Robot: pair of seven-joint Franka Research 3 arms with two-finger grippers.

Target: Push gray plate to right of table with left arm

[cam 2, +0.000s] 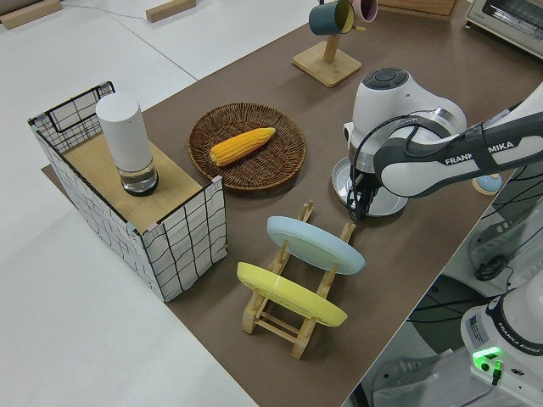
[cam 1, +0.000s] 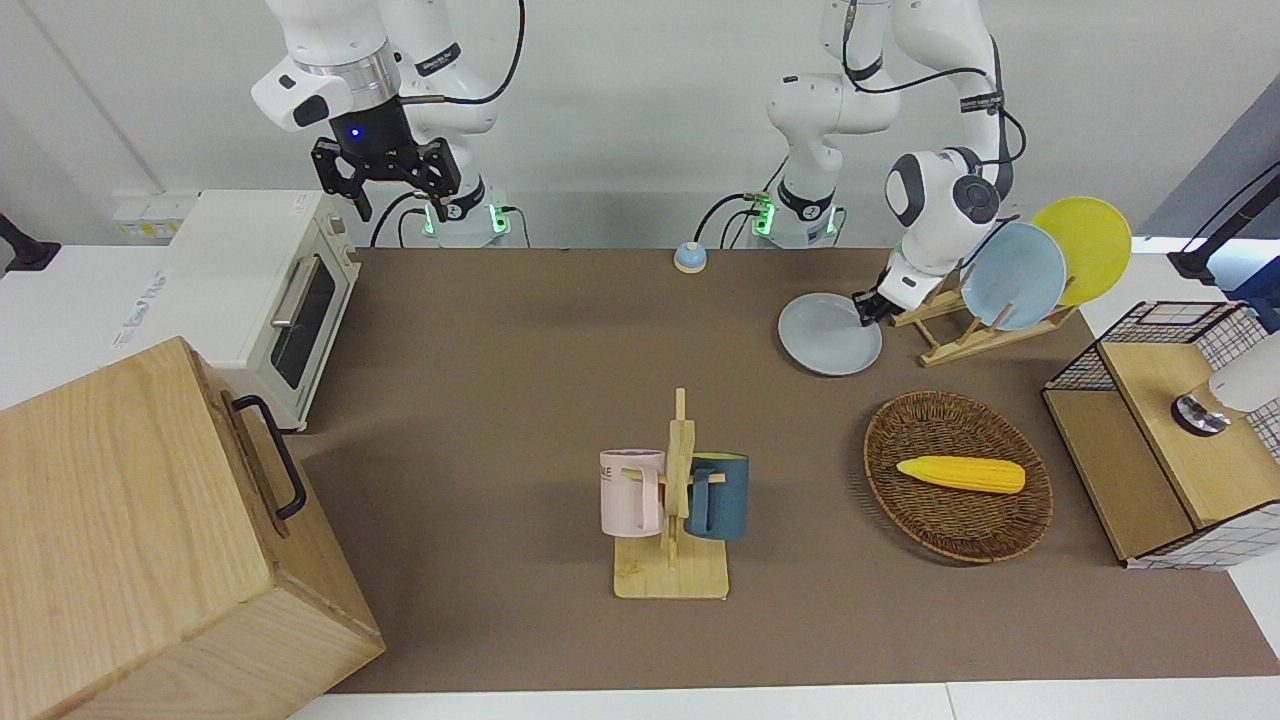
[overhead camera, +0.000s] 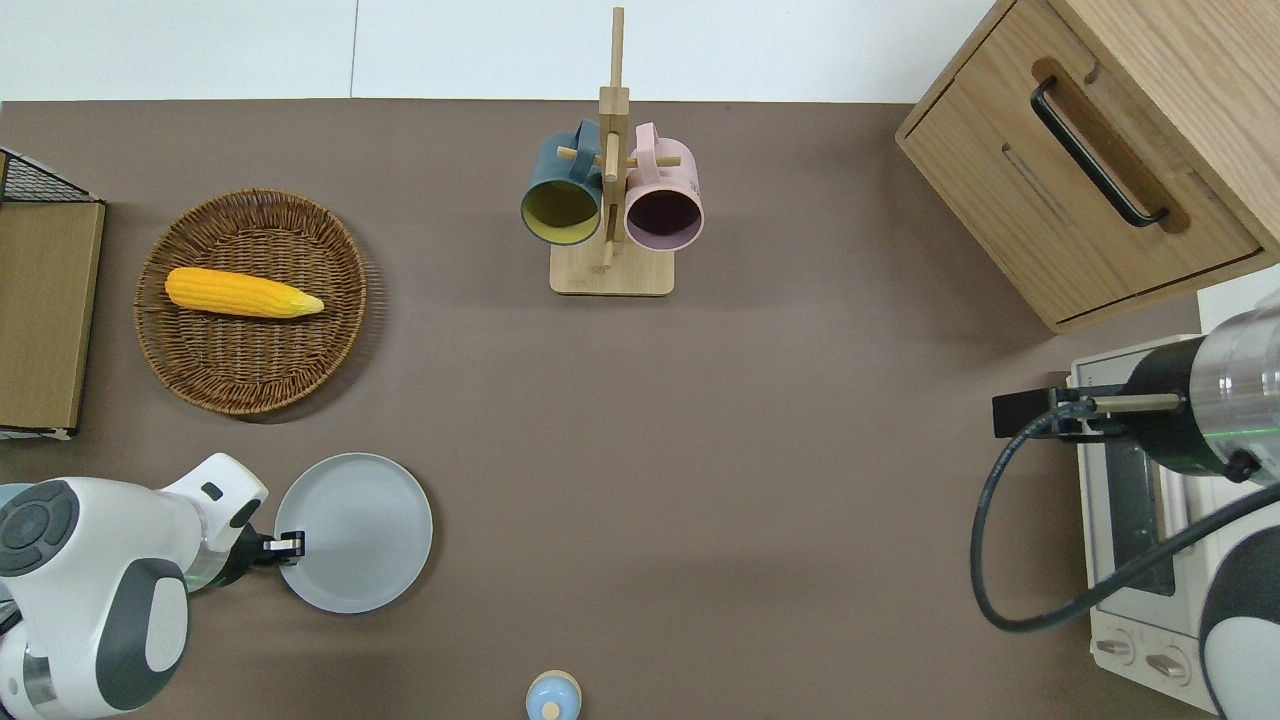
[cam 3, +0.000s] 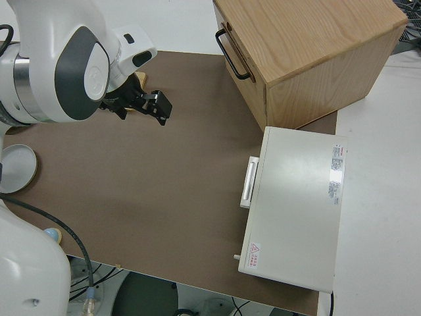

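The gray plate (overhead camera: 360, 530) lies flat on the brown table (overhead camera: 760, 450) at the left arm's end, nearer to the robots than the wicker basket. My left gripper (overhead camera: 288, 545) is down at table height, its shut fingertips touching the plate's rim on the side toward the left arm's end. From the front, the plate (cam 1: 825, 338) sits beside the wooden dish rack, with the left gripper (cam 1: 868, 308) at its edge. The left side view has the arm covering most of the plate (cam 2: 342, 180). My right gripper (cam 1: 383, 182) is parked, open.
A wicker basket (overhead camera: 200, 370) holds a corn cob (overhead camera: 240, 293). A mug rack (overhead camera: 610, 270) with two mugs stands mid-table. The dish rack (cam 1: 960, 335) holds a sky-blue and a yellow plate. A toaster oven (cam 1: 265, 290), wooden cabinet (cam 1: 130, 540), wire crate (cam 1: 1165, 430) and small blue bell (overhead camera: 553, 697) line the edges.
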